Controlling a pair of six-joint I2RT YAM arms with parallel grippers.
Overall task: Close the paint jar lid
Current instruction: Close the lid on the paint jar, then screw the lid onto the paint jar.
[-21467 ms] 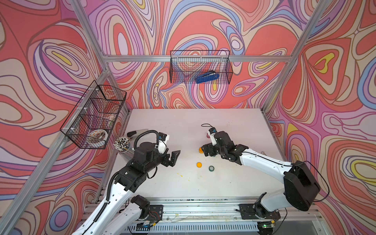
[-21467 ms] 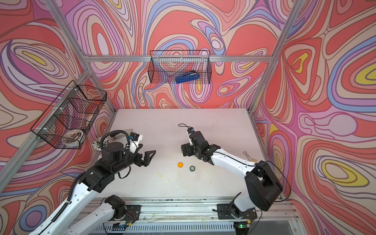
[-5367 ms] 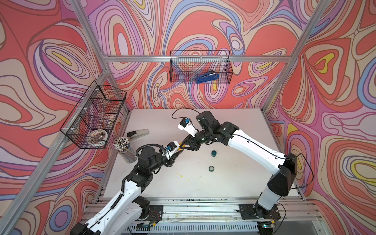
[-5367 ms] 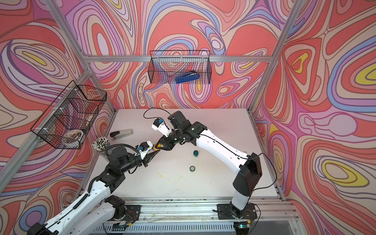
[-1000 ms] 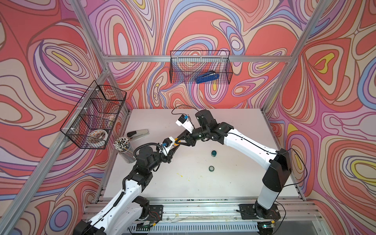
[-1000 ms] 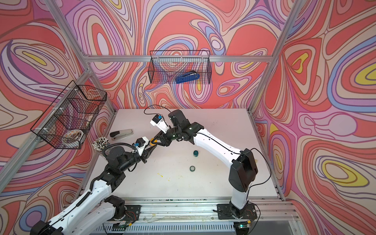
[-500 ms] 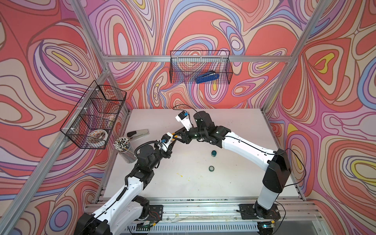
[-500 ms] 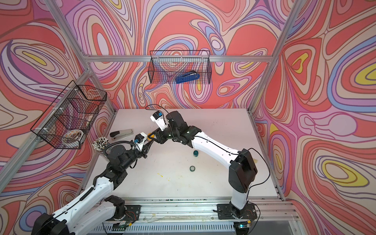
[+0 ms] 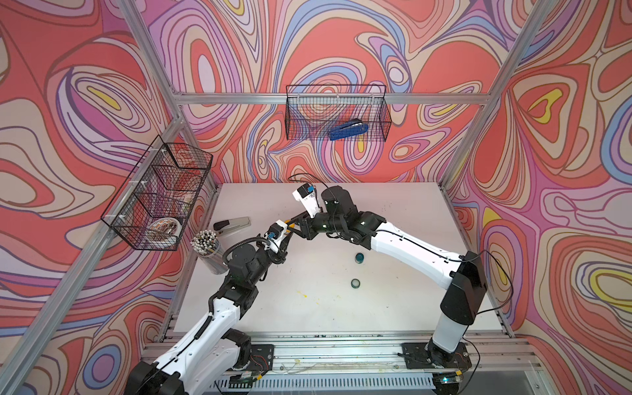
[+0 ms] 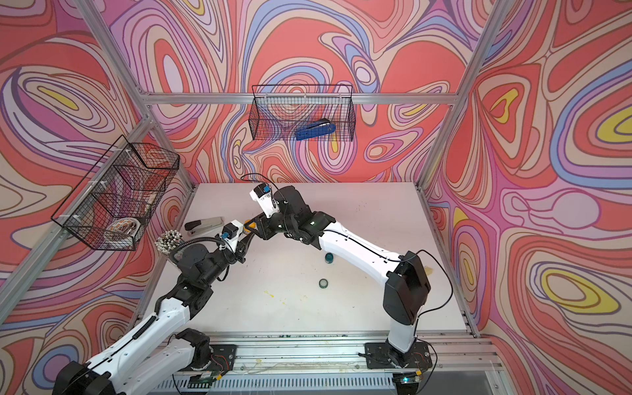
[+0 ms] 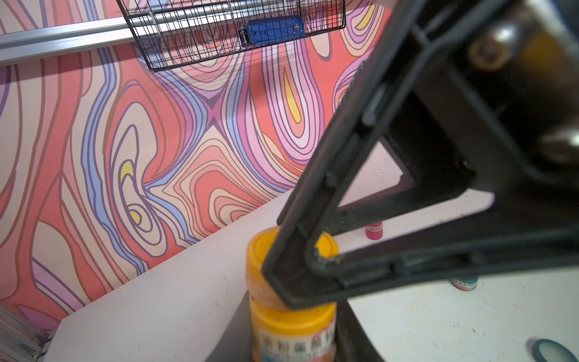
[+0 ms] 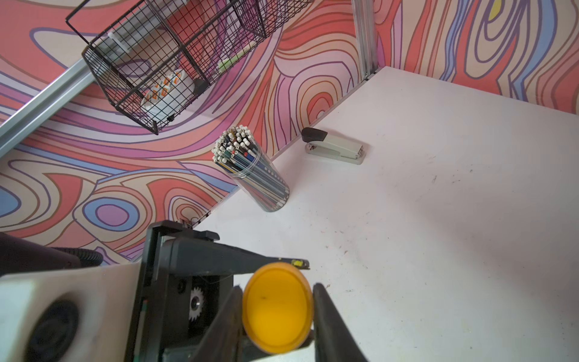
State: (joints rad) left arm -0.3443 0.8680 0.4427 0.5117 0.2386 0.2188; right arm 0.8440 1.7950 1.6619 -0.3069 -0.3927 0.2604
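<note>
A yellow paint jar (image 11: 293,332) with a printed label is held off the table at mid-left, my left gripper (image 11: 293,343) shut on its body. The yellow lid (image 12: 277,310) sits on the jar's mouth, and my right gripper (image 12: 277,313) is shut on its rim from above, one finger on each side. In the left wrist view the lid (image 11: 260,266) looks slightly askew on the jar, partly hidden by a right finger (image 11: 313,219). In both top views the two grippers meet at the jar (image 9: 290,227) (image 10: 249,226).
A teal jar (image 9: 359,257) and a loose teal lid (image 9: 355,283) lie mid-table. A pink jar (image 11: 373,230) stands farther back. A grey stapler (image 9: 232,225) and a pencil cup (image 9: 207,246) sit at the left edge. Wire baskets (image 9: 157,195) (image 9: 337,116) hang on the walls.
Both grippers have moved toward the back, the right one also left and well up, to meet at the jar. Both grippers have closed.
</note>
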